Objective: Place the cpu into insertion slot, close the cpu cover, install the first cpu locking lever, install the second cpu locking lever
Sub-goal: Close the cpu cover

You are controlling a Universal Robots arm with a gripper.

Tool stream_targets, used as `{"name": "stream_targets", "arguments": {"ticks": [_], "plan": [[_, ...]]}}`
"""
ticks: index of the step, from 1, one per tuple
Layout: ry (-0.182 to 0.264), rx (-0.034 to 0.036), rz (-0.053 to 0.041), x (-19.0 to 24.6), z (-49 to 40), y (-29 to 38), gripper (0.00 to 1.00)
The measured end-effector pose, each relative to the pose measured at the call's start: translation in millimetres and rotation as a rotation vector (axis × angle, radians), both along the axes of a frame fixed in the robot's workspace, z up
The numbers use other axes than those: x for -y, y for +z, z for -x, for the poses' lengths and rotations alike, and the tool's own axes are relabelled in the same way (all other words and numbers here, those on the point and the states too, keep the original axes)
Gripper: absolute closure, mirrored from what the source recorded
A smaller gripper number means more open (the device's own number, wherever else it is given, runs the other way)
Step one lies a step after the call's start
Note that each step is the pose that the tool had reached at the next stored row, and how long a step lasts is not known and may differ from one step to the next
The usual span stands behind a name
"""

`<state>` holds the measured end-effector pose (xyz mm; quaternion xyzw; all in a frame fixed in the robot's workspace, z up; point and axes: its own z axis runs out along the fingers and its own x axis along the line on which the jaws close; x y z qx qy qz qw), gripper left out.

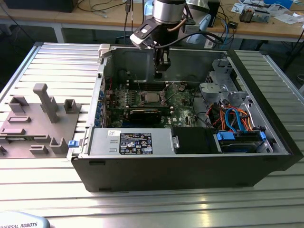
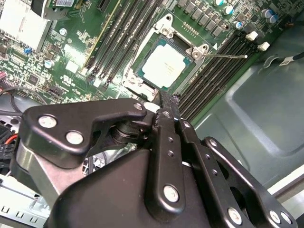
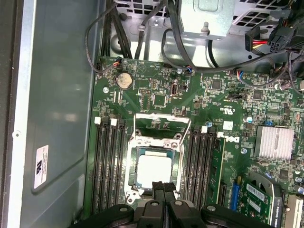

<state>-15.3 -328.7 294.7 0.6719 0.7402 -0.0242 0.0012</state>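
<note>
Socket area of an opened black desktop computer case (image 1: 190,171), lying on a ribbed aluminium bench (image 1: 52,57). The black two-fingered gripper (image 1: 161,66) hangs inside the case above the green circuit board (image 3: 156,88), towards the board's edge nearest the case's far wall in the exterior view. In both wrist views its fingertips (image 3: 159,186) are pressed together and carry nothing.

The small square chip with a silver-grey metal top, the cpu (image 3: 154,170), lies in the insertion slot (image 3: 133,192), a square socket with a silvery rim between two banks of long black memory slots (image 3: 107,166). The thin silvery frame plate, the cpu cover (image 3: 156,142), appears to stand open, raised beyond the chip's edge. In the second wrist view one thin wire locking lever (image 2: 228,55) stands out sideways from the socket over the memory slots, apparently unlatched.

Hazards, as judged from this arrangement: the lever is thin, round and springy, so pressed-together fingertips could slide off it and strike the board or the memory-slot clips. A descent slightly off line would load the chip's top or the cover frame. If the chip sits unevenly, clamping could damage the socket contacts.
</note>
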Motion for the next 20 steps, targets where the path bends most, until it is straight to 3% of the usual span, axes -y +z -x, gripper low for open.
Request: {"name": "stream_targets", "arguments": {"ticks": [20], "plan": [[0.000,0.0000,0.0005,0.0,-3.8,-0.4,0.89]]}}
